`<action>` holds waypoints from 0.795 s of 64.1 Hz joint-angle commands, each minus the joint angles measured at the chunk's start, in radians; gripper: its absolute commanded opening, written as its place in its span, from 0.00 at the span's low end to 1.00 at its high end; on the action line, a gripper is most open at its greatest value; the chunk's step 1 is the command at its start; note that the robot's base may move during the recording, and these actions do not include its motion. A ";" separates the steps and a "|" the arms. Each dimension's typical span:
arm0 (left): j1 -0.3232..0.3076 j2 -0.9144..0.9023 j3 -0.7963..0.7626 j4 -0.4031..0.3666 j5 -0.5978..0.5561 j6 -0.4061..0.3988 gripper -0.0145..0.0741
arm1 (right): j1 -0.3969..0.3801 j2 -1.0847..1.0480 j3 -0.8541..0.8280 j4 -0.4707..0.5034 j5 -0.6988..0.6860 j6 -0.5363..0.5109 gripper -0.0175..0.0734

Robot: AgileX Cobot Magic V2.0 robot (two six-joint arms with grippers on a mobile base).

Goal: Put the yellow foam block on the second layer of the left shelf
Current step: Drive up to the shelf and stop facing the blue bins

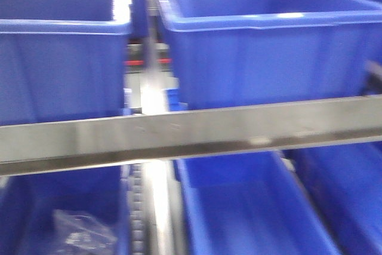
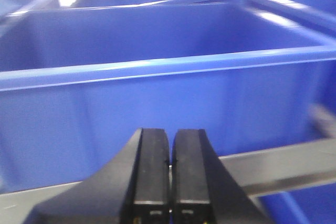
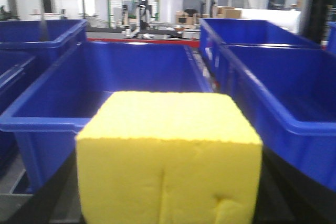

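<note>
The yellow foam block [image 3: 168,129] fills the lower middle of the right wrist view, a bright lemon cube with a crease down its near face. My right gripper [image 3: 169,198] is shut on it, its dark fingers showing only as slivers at both sides. The block hangs in front of an open blue bin [image 3: 131,72]. In the left wrist view my left gripper [image 2: 171,148] is shut with nothing in it, facing the wall of a blue bin [image 2: 157,108] above a metal shelf rail [image 2: 294,163]. Neither gripper shows in the front view.
The front view shows a shelf rail [image 1: 191,126] running across, with blue bins above it at left [image 1: 59,70] and right [image 1: 262,58] and three more below [image 1: 250,207]. A crumpled clear bag [image 1: 83,234] lies in the lower left bin. More bins [image 3: 283,77] flank the right gripper.
</note>
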 commanded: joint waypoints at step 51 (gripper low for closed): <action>-0.006 -0.017 0.026 -0.005 -0.083 -0.004 0.30 | -0.006 0.013 -0.027 -0.009 -0.089 -0.005 0.69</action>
